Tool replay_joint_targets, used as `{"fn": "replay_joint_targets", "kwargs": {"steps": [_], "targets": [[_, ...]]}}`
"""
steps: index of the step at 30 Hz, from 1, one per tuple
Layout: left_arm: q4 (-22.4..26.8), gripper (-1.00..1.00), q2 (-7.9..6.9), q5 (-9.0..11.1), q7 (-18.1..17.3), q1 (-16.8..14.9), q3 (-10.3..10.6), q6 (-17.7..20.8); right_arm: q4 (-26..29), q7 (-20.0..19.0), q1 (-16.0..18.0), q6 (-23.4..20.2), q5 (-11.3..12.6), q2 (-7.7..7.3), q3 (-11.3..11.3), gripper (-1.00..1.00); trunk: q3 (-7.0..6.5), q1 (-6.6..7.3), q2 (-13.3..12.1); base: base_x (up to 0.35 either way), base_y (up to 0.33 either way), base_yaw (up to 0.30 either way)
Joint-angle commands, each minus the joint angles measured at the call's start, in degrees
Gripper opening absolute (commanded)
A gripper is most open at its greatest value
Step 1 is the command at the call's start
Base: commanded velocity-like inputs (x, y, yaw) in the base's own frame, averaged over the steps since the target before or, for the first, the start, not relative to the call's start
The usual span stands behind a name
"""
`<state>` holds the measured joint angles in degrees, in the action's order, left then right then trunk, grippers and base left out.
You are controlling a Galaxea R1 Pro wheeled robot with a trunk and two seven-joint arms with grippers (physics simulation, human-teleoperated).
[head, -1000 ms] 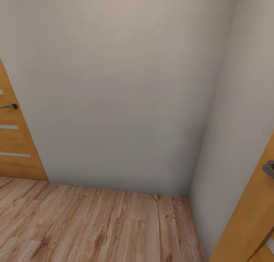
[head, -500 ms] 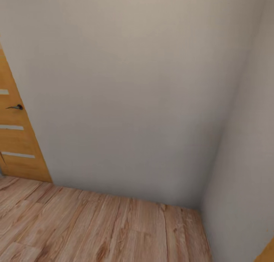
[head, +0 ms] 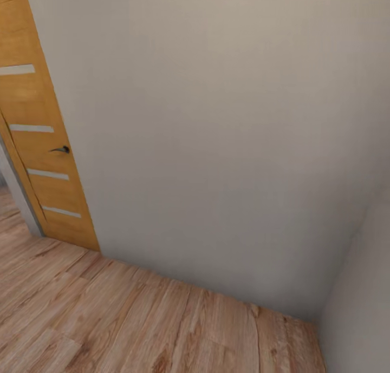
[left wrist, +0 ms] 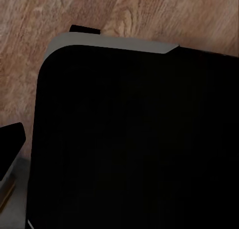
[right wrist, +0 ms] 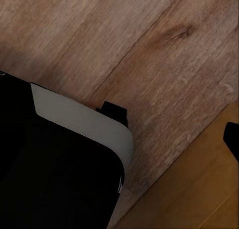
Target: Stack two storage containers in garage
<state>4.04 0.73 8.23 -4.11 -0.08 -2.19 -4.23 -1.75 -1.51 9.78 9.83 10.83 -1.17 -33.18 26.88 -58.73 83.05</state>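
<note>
Closest in, the left wrist view looks down on a large black rounded body (left wrist: 134,139) with a pale grey rim (left wrist: 114,42) along its edge, apparently part of the robot itself. A small dark tip (left wrist: 11,141) pokes in at the picture's edge; it may be part of the left gripper, but whether its fingers are spread or pressed together cannot be told. Beyond the black body lies light wood plank floor (left wrist: 45,19).

The right wrist view gives much the same: a black body (right wrist: 50,174) with a grey curved rim (right wrist: 84,121) and a small black tab (right wrist: 114,111) at its edge, then plank flooring (right wrist: 124,39) past it. A smooth orange-brown wooden surface (right wrist: 189,194) runs across one corner, and a dark shape (right wrist: 231,139) cuts in over it at the frame's border. That may belong to the right gripper, and its state cannot be read either.

Farther out, in the head view, the wood plank floor (head: 108,319) runs up to a plain off-white wall (head: 216,135), which meets a second wall (head: 357,302) in a corner on the right. At the far left stands an orange-brown door (head: 38,145) with pale horizontal strips and a dark lever handle (head: 61,149), with a grey frame edge (head: 19,194) beside it.

No orange-red container can be made out, so their place relative to either gripper cannot be told.
</note>
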Motion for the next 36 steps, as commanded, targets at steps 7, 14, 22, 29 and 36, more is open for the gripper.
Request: {"fn": "replay_joint_targets", "kwargs": {"steps": [7, 14, 22, 29, 36], "targets": [[0.00, 1.00, 0.01, 0.47, -0.29, -0.01, -0.23, -0.08, -0.18, -0.16, 0.06, 0.45, 0.68, 0.02, -0.41, 1.00, 0.05, 0.00, 0.03, 0.008, 0.000, 0.300], [0.00, 1.00, 0.05, 0.47, -0.30, -0.01, -0.26, -0.08, -0.18, -0.16, 0.06, 0.53, 0.68, 0.02, -0.23, 1.00, 0.05, 0.00, 0.03, 0.000, 0.000, 0.300], [0.00, 1.00, 0.09, 0.47, -0.36, -0.01, -0.21, -0.08, -0.18, -0.16, 0.06, 0.54, 0.68, 0.02, -0.22, 1.00, 0.05, 0.00, 0.03, 0.020, 0.000, 0.300], [0.00, 1.00, 0.06, 0.47, -0.36, -0.01, -0.18, -0.08, -0.18, -0.16, 0.06, 0.54, 0.68, -0.02, -0.22, 1.00, 0.05, 0.00, 0.03, 0.231, 0.000, 0.300], [0.00, 1.00, 0.06, 0.47, -0.36, -0.01, -0.18, -0.08, -0.18, -0.16, 0.06, 0.54, 0.68, 0.00, -0.22, 1.00, 0.05, 0.00, 0.03, 0.290, 0.000, 0.300]]}}
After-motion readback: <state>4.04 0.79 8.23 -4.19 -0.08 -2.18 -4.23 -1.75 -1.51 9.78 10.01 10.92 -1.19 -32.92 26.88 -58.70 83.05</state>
